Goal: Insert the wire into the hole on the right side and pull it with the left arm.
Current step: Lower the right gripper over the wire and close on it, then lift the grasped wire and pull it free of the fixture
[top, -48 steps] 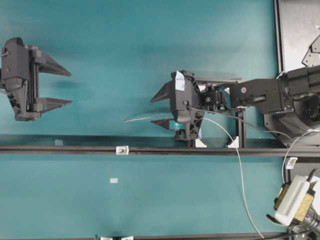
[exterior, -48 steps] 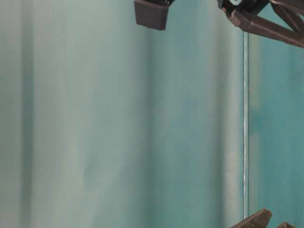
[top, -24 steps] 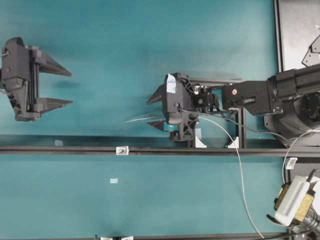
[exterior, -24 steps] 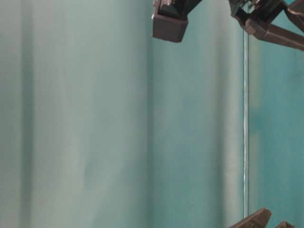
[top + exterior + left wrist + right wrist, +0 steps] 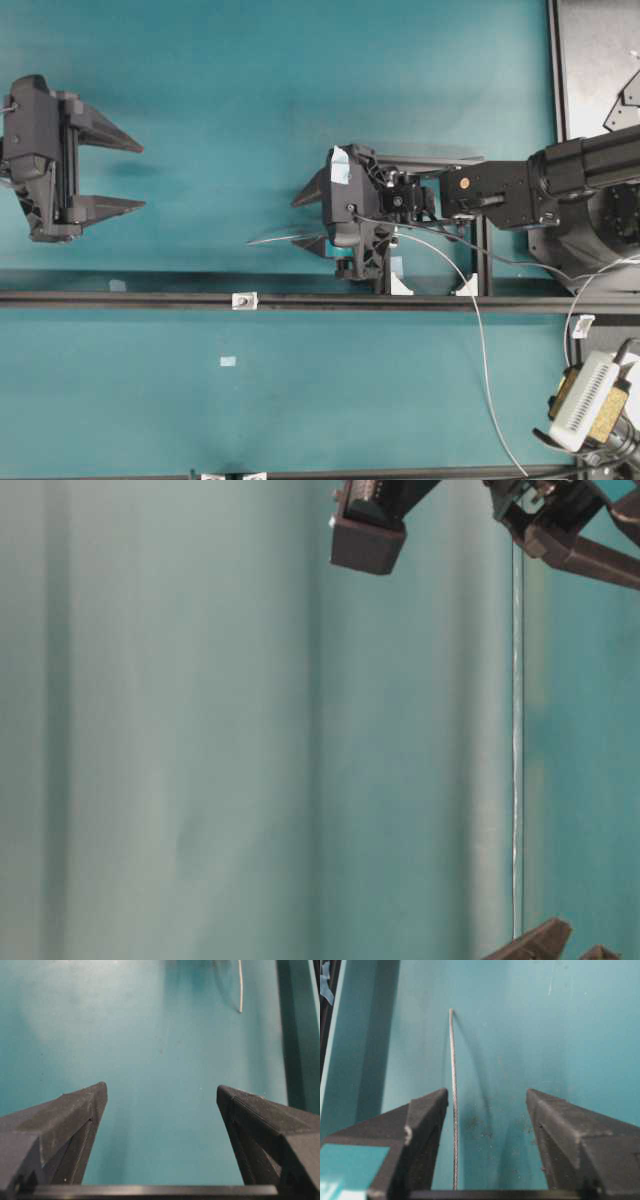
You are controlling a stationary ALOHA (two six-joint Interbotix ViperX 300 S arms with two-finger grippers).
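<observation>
A flat teal table top (image 5: 250, 120) carries a long black metal rail (image 5: 120, 299) running across it in the overhead view. The black right arm's gripper with pale blue tape patches (image 5: 308, 218) reaches in above the rail near the middle of the table. Its two pointed fingers (image 5: 427, 1125) are spread wide, with open table between them. The very thin, long, pale grey-white wire (image 5: 452, 1095) runs between the fingers, just beside the inner face of one and well apart from the other; whether it touches that finger cannot be told. Its free end (image 5: 252, 241) pokes out past the fingertips.

The black left gripper with two long pointed triangular fingers (image 5: 140, 176) sits at the far left edge of the table, well apart from the wire, its jaws also spread wide and holding nothing.

The small silvery-white metal bracket with a dark centre bolt (image 5: 244, 300) sits on the rail, near the wire's free end but not touching it.
</observation>
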